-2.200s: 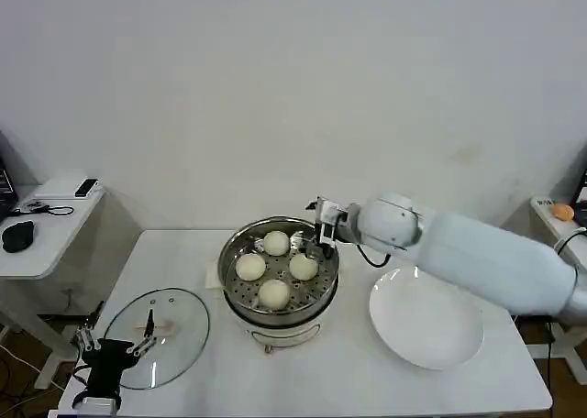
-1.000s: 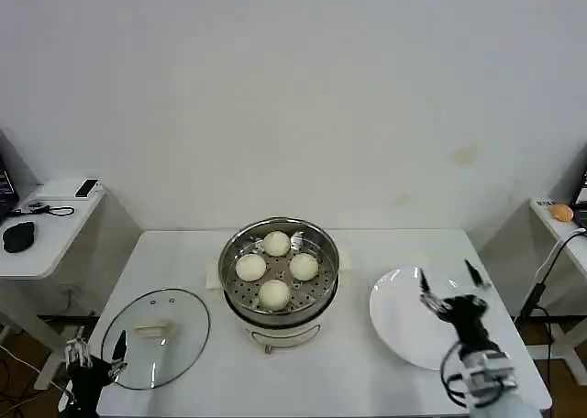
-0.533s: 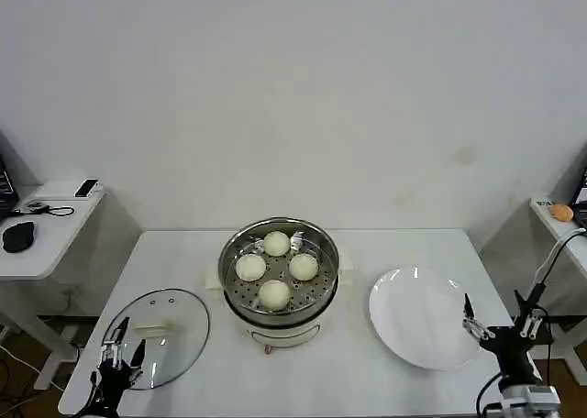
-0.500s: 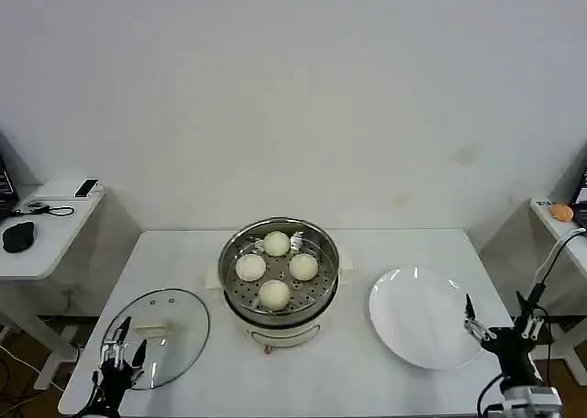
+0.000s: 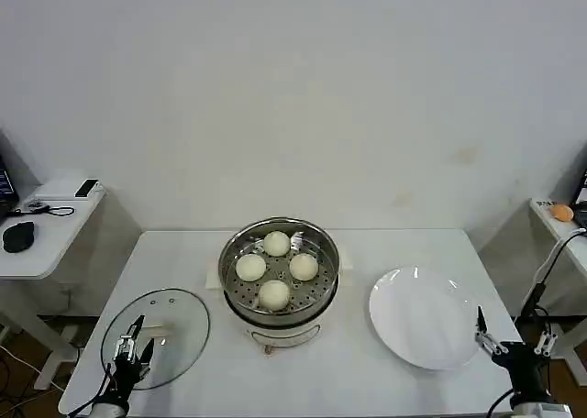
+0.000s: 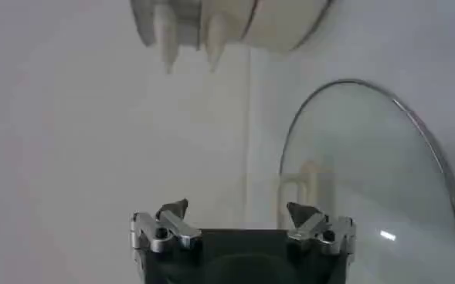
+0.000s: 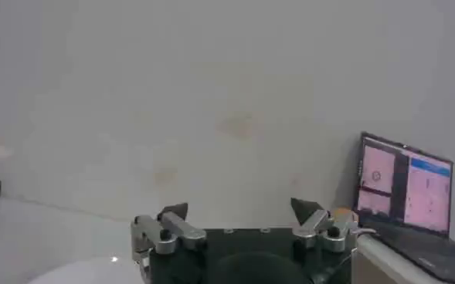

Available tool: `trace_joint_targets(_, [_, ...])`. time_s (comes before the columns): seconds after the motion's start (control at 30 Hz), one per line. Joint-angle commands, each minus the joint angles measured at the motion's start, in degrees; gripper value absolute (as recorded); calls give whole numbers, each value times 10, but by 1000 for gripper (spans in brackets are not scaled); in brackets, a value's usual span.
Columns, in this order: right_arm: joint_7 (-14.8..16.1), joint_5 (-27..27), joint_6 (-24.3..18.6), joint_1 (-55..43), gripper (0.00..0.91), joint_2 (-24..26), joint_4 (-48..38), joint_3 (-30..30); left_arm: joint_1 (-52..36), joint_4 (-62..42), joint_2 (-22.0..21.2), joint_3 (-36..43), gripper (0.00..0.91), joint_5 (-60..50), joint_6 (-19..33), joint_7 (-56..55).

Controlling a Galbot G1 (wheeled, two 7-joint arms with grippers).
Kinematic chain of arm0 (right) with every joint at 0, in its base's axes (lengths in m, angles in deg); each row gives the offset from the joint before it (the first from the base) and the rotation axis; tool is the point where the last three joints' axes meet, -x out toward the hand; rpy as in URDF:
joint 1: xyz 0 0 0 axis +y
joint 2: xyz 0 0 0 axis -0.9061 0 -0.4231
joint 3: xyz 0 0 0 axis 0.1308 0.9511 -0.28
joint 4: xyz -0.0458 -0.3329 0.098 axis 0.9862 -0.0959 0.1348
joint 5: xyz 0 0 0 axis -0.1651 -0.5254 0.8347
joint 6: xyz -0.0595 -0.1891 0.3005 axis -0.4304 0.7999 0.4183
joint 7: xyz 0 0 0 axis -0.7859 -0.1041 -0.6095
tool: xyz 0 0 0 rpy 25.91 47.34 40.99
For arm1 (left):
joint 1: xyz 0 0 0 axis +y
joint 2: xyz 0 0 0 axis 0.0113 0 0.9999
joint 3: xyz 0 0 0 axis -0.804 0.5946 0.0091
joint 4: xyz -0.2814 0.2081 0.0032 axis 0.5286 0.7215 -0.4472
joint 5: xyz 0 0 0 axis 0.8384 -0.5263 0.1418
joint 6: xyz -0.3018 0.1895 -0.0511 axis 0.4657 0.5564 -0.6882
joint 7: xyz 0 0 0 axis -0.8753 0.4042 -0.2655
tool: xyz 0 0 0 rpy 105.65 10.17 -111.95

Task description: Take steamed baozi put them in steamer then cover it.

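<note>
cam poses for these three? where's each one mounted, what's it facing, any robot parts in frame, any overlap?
Head: high on the robot, looking down at the table, steamer with four buns, lid, plate; left tool and right tool at the near corners.
Left wrist: low over the table, facing the lid; its open tool in front.
Right wrist: facing the wall and a laptop; its open tool in front.
Shared: head and left wrist both show the lid and steamer base.

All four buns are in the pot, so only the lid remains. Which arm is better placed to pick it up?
Probably the left. The left gripper, jaws open, hovers above the cover by its handle. The right gripper is beyond the white plate, across the steamer.
</note>
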Motion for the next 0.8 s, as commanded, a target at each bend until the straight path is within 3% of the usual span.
trace_joint_targets(0.03, [0,1,-4,8,907,-6,1,-5,-46,-44,8,8,907,-11,-2,8])
trace_joint_targets(0.8, [2,-18,-14,-1,907,-15,-23,8,-132,-93,29,30,907,-6,-13,27])
